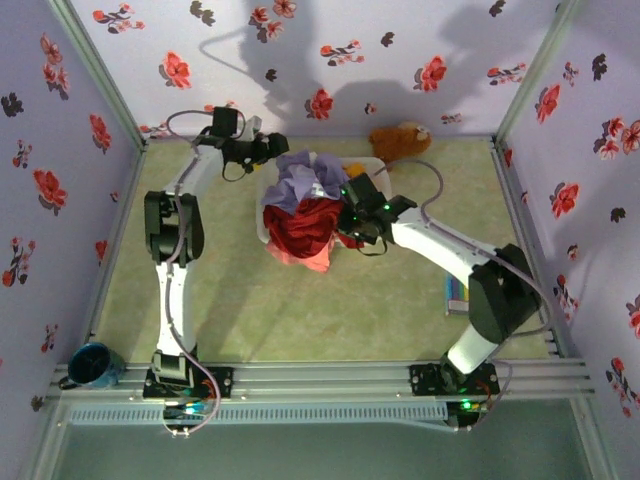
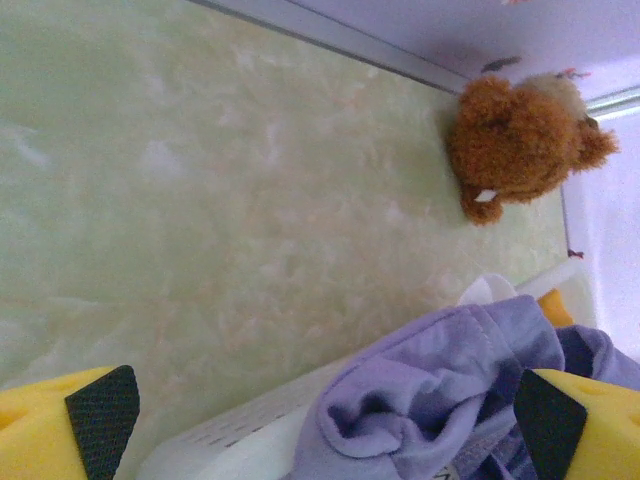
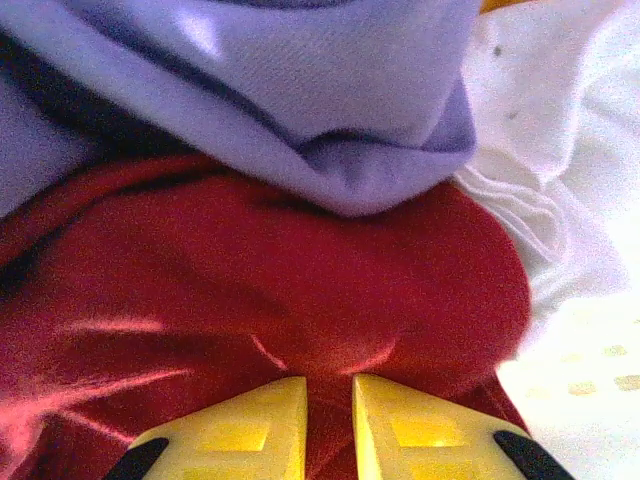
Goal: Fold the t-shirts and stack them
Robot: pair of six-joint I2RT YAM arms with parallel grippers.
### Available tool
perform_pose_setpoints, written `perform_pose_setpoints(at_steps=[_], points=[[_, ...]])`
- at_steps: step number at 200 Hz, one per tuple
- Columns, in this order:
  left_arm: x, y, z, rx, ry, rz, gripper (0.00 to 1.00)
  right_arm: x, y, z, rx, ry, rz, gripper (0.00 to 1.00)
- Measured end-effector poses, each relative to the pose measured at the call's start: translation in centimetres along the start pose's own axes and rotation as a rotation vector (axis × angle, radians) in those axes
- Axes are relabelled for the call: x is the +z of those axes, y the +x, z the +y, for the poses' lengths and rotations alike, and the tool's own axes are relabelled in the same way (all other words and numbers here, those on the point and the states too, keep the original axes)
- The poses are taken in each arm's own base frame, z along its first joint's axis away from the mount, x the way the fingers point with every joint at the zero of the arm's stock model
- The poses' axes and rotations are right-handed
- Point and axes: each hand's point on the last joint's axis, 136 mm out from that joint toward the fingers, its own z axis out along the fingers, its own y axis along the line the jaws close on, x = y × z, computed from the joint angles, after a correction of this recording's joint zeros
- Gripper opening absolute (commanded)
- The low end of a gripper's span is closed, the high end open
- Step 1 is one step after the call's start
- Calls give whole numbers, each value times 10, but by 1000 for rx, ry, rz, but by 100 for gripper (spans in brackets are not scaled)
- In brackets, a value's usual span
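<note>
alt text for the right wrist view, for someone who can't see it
The right gripper, its yellow fingers nearly closed, is over a bunched red t-shirt at the bottom of the close-up. A lavender t-shirt is draped over the red one above, and the perforated wall of the white basket shows at the lower right.

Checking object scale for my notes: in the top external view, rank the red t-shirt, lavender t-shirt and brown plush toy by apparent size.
1. red t-shirt and lavender t-shirt: bunched and overlapping, too alike to rank.
2. brown plush toy: clearly smallest.
</note>
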Motion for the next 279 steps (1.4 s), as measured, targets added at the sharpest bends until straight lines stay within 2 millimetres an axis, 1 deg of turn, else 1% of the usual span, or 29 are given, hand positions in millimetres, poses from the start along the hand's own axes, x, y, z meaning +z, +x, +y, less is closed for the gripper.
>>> perform_pose_setpoints(at_steps=[18, 42, 61, 80, 94, 125, 137, 161, 181, 197, 222, 236, 254, 268, 279], points=[[4, 7, -8, 4, 24, 24, 99, 10, -4, 0, 8, 12, 2, 21], [11, 16, -12, 11, 28, 44, 99, 12, -14, -3, 27, 17, -10, 22], [21, 34, -8, 10, 22, 74, 99, 14, -25, -13, 57, 33, -22, 23], [26, 59, -5, -3, 15, 113, 99, 18, -36, -27, 91, 56, -27, 24], [24, 77, -9, -17, 12, 136, 100, 23, -43, -39, 119, 78, -22, 25], [13, 105, -23, -61, 8, 162, 99, 38, -51, -65, 172, 119, 4, 27], [10, 115, -27, -74, 7, 165, 99, 41, -54, -72, 176, 137, 13, 29], [4, 140, -31, -115, 15, 157, 99, 43, -64, -80, 162, 165, 27, 33], [0, 164, -37, -149, 27, 147, 99, 43, -77, -88, 151, 184, 37, 36], [-2, 187, -48, -151, 24, 159, 99, 44, -91, -95, 130, 206, 49, 39], [-7, 217, -66, -124, 6, 197, 99, 44, -113, -104, 106, 225, 56, 48], [-16, 223, -71, -103, -19, 205, 99, 38, -120, -108, 103, 229, 54, 53], [-33, 218, -72, -81, -47, 188, 99, 31, -124, -107, 96, 215, 52, 58], [-44, 209, -62, -86, -79, 176, 100, 21, -124, -104, 85, 210, 47, 61], [-52, 198, -50, -99, -107, 164, 100, 11, -124, -101, 82, 204, 40, 63]])
